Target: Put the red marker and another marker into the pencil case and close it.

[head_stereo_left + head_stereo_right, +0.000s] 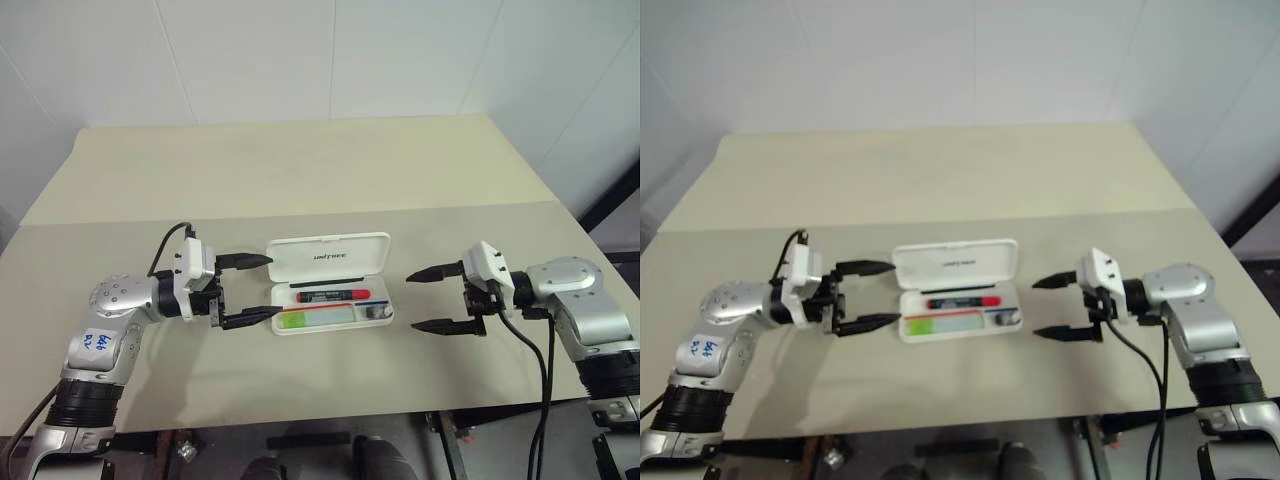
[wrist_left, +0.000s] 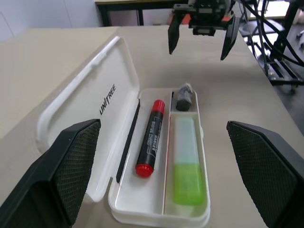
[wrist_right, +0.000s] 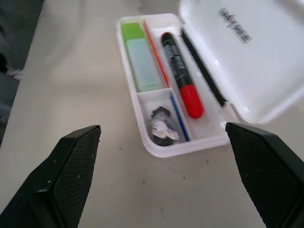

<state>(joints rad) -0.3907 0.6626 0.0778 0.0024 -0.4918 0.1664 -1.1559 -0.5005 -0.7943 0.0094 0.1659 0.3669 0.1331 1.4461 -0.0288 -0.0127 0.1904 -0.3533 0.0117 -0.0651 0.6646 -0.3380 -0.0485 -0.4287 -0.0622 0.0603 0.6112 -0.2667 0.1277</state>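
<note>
**Case Open, Both Markers Inside, Grippers Empty**

The pencil case [image 1: 330,283] lay at the centre of the head-camera frame on the tan table [image 1: 300,170], its lid [image 1: 328,257] raised and leaning toward the top of the frame. The red marker [image 1: 332,295] rested lengthwise in the tray's upper compartment, just below the lid hinge. The green highlighter [image 1: 318,318] occupied the long lower compartment, green cap toward the left of the frame. A small dark grey lump [image 1: 377,312] sat in the short compartment at the tray's lower right corner.

The left gripper [image 1: 250,290] stood at the left end of the case — fingers spread wide, one at lid level, the other at the tray's edge, nothing between them. Contact with the case could not be determined. The right gripper [image 1: 437,298] was at centre right of the frame, apart from the case, fingers likewise spread and empty — pointing toward the case's right end.
</note>
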